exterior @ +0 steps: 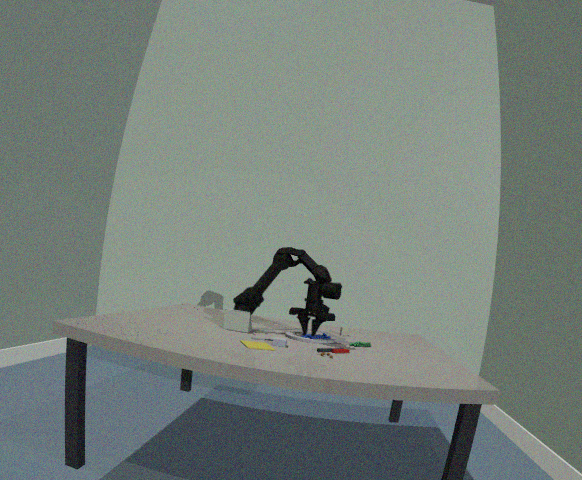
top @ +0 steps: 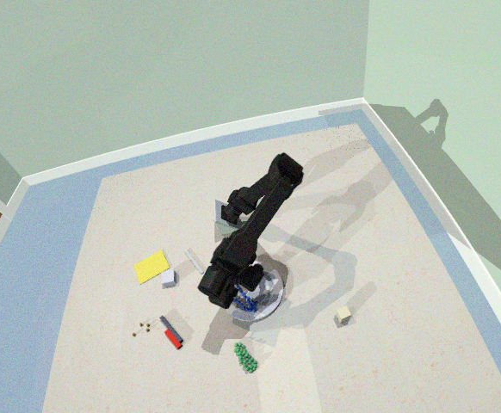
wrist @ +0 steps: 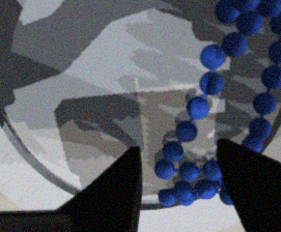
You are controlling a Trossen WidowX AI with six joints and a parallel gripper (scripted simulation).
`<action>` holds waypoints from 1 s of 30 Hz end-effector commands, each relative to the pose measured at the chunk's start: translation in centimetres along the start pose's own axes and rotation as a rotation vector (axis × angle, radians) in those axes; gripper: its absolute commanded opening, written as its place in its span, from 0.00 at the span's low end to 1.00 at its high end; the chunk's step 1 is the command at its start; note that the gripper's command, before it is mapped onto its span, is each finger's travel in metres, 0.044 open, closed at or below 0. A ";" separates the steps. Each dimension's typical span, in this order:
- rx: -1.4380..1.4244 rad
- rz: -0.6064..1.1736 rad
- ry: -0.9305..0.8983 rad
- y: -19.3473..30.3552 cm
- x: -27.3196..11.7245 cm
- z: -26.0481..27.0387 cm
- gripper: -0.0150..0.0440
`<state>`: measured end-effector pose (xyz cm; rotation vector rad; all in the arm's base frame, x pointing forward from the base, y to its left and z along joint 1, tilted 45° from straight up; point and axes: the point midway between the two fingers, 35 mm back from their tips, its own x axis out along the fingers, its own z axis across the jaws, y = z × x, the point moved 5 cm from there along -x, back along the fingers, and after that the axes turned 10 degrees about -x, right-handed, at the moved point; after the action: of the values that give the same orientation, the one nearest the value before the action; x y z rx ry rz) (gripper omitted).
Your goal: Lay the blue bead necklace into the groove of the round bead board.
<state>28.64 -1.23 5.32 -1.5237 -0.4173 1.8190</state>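
Note:
The round bead board [top: 262,317] [exterior: 292,338] [wrist: 24,174] is pale, with a thin dark circular groove. The blue bead necklace [top: 249,305] [exterior: 323,336] [wrist: 211,83] lies on it in a long, narrow loop, bunched at both ends. In the wrist view most of its beads lie inside the groove ring, and the near bunch reaches the groove line at the bottom. My gripper [exterior: 309,335] [wrist: 178,151] is partly open, low over the board, its fingers on either side of the near bunch. The right finger hides some beads. No bead is clearly pinched.
A green bead necklace [top: 245,357] [exterior: 360,344] lies beyond the board. A red and dark marker [top: 173,338], small brown beads [top: 147,329], a yellow sheet [top: 151,267], a pale block [top: 168,278] and a white stick [top: 194,261] lie to one side; a cream block [top: 343,314] stands opposite.

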 end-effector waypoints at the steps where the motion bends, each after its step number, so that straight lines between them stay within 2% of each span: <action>1: 0.008 -0.006 -0.007 0.0 0.4 0.2 0.52; 4: 0.000 0.000 -0.002 0.0 0.2 0.0 0.51; 26: 0.000 0.000 -0.002 0.0 0.2 0.0 0.26; 30: 0.000 0.000 -0.002 0.0 0.2 0.0 0.25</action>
<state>28.58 -1.08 5.19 -1.5219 -0.4181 1.8205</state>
